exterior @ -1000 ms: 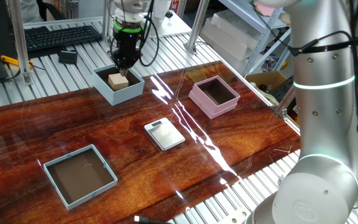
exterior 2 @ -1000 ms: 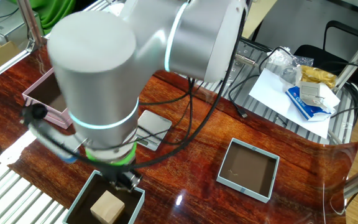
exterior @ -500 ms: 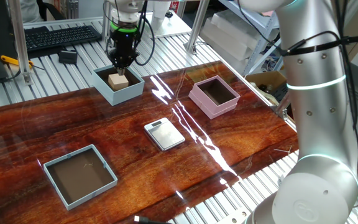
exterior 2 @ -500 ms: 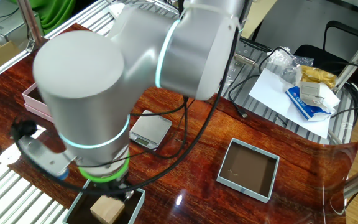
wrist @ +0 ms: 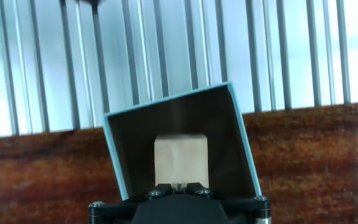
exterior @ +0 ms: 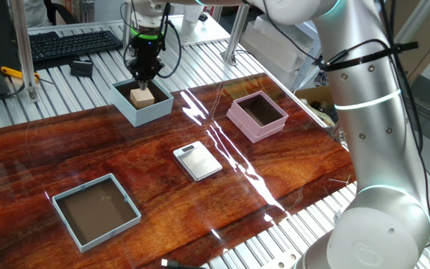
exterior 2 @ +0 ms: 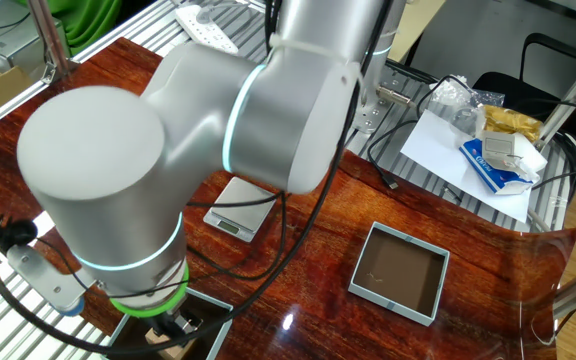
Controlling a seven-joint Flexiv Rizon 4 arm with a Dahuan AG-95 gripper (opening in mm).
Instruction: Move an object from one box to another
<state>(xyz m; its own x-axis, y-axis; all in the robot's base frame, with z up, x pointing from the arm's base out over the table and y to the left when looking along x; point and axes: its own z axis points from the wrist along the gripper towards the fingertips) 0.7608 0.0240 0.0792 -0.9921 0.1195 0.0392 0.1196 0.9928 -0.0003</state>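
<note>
The small tan wooden cube (exterior: 142,96) sits inside the pale blue box (exterior: 159,108) at the table's far left. My gripper (exterior: 145,78) hangs straight above the cube, just over the box's rim, and holds nothing. In the hand view the cube (wrist: 180,158) lies on the box's dark floor, inside its teal wall (wrist: 112,144), just beyond my gripper (wrist: 179,185), whose fingers stand together. The pink box (exterior: 256,127) stands empty to the right. In the other fixed view the arm hides the pink box.
A flat silver scale (exterior: 197,161) lies mid-table, also seen in the other fixed view (exterior 2: 238,205). A shallow blue-grey tray (exterior: 95,211) is at the near left. A keyboard (exterior: 73,41) and metal posts stand behind the pale blue box. The large arm body (exterior 2: 168,150) looms over the table.
My gripper has shifted slightly left over the pale blue box. In the other fixed view the arm has swung across and now hides the pink box.
</note>
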